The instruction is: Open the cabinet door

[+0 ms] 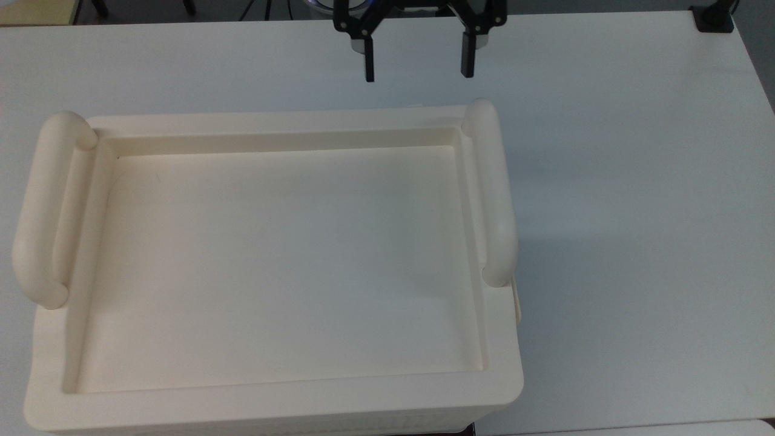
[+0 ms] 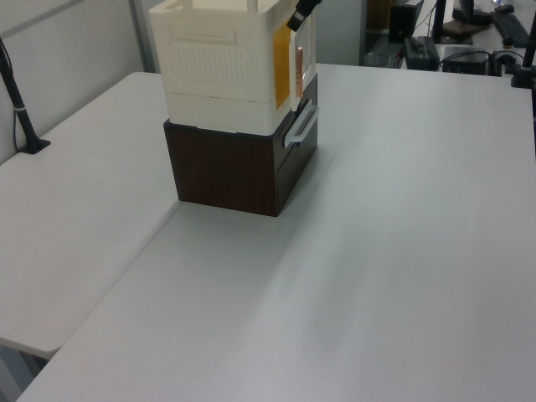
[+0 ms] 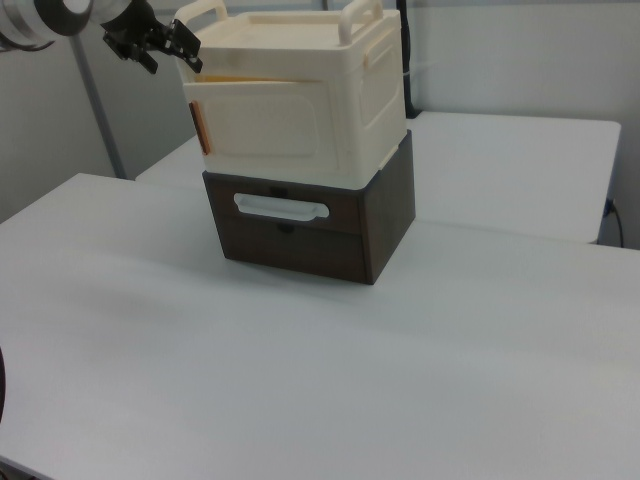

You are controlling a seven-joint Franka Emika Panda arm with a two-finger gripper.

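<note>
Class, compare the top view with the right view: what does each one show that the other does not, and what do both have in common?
Top view alone: the cabinet's recessed tray surface seen from straight above, inside its rim. Right view alone: the cabinet door on the front with a copper-coloured strip at its edge, slightly ajar, and the dark brown drawer unit with a white handle underneath. Both: the cream cabinet, its two tubular bars, the white table and the open gripper near one corner, touching nothing.

We see the gripper [image 1: 415,63] cut off at the top view's upper edge, the cabinet [image 1: 272,399] cropped along the bottom edge, the cabinet door [image 2: 306,50] edge-on at upper centre of the left view, its marks too small for us to tell
</note>
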